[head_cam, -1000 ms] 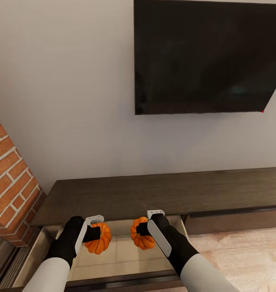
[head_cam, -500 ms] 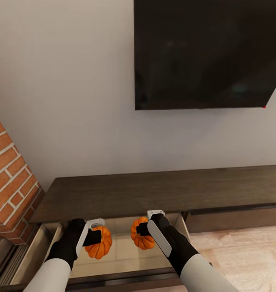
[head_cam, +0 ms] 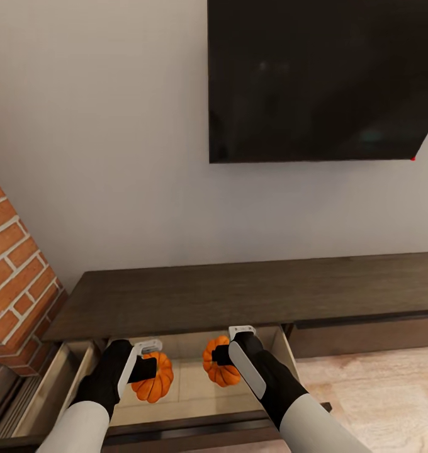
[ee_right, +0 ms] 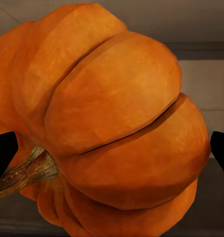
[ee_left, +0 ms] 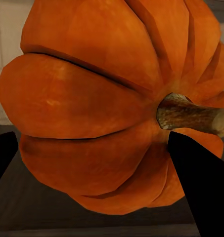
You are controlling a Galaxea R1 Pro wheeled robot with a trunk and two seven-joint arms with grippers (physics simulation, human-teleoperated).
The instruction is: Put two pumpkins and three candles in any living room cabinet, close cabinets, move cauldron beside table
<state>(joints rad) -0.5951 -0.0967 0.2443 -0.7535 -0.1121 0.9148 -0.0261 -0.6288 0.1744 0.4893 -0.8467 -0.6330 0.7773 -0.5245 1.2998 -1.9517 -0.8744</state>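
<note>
The left end effector (head_cam: 146, 367) is clamped on one pumpkin (head_cam: 153, 377). The right end effector (head_cam: 221, 356) is clamped on the other pumpkin (head_cam: 220, 363). Both pumpkins hang over the open drawer (head_cam: 195, 393) of the cabinet (head_cam: 239, 296). The left one is over the left half of the drawer, and the right one is nearer the drawer's back edge. They are near each other but not touching.

In the left wrist view, the pumpkin (ee_left: 107, 108) is big and orange, with a brown stem (ee_left: 193, 114) sticking out sideways. A black finger (ee_left: 203, 190) presses on it just by the stem. In the right wrist view, the other pumpkin (ee_right: 112, 128) also lies on its side, with its stem (ee_right: 25, 173) by one black finger (ee_right: 3, 153).

The drawer has a pale floor inside. The cabinet top is dark brown and flat. A black TV (head_cam: 321, 78) hangs on the wall above it. A red brick wall (head_cam: 16, 264) stands by the cabinet's left end.
</note>
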